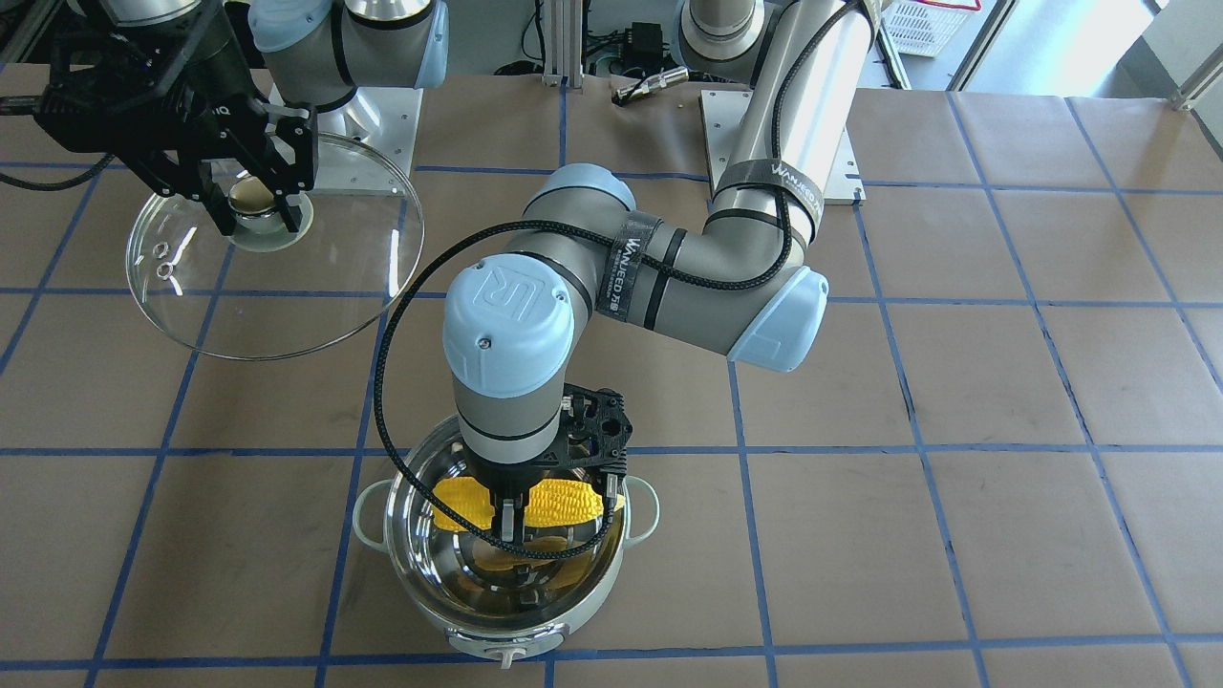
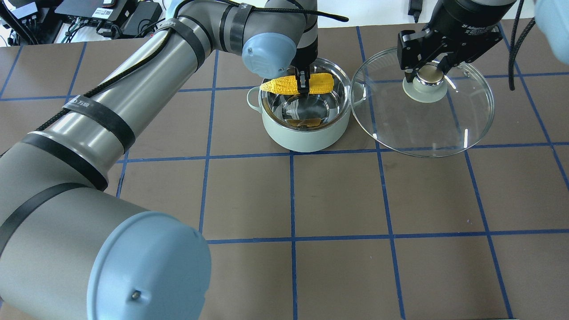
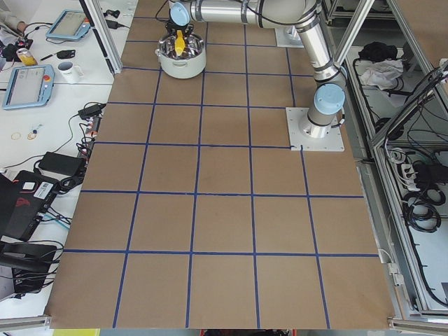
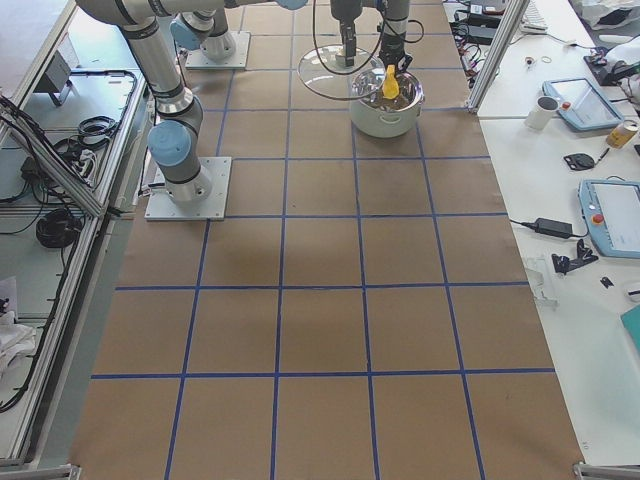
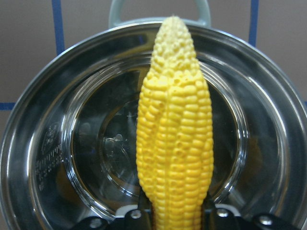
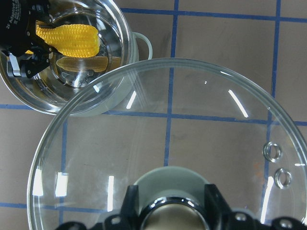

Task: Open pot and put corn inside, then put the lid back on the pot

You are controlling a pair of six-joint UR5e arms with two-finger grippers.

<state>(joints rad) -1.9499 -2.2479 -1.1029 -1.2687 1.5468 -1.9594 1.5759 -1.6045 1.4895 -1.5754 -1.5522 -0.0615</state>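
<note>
The mint-green pot (image 2: 306, 133) with shiny steel inside stands open on the table; it also shows in the front view (image 1: 535, 626). My left gripper (image 2: 303, 84) is shut on the yellow corn (image 2: 280, 84), holding it level over the pot's mouth, just above the rim. The corn fills the left wrist view (image 5: 175, 139) and shows in the front view (image 1: 564, 502). My right gripper (image 2: 429, 73) is shut on the knob of the clear glass lid (image 2: 422, 129) and holds the lid raised beside the pot. The lid also shows in the front view (image 1: 315, 287) and the right wrist view (image 6: 192, 143).
Brown paper with blue tape grid covers the table (image 2: 338, 200). The two arm bases (image 1: 783, 143) stand at the robot's side. Side tables with tablets, a mug and cables (image 4: 590, 110) lie past the table's edge.
</note>
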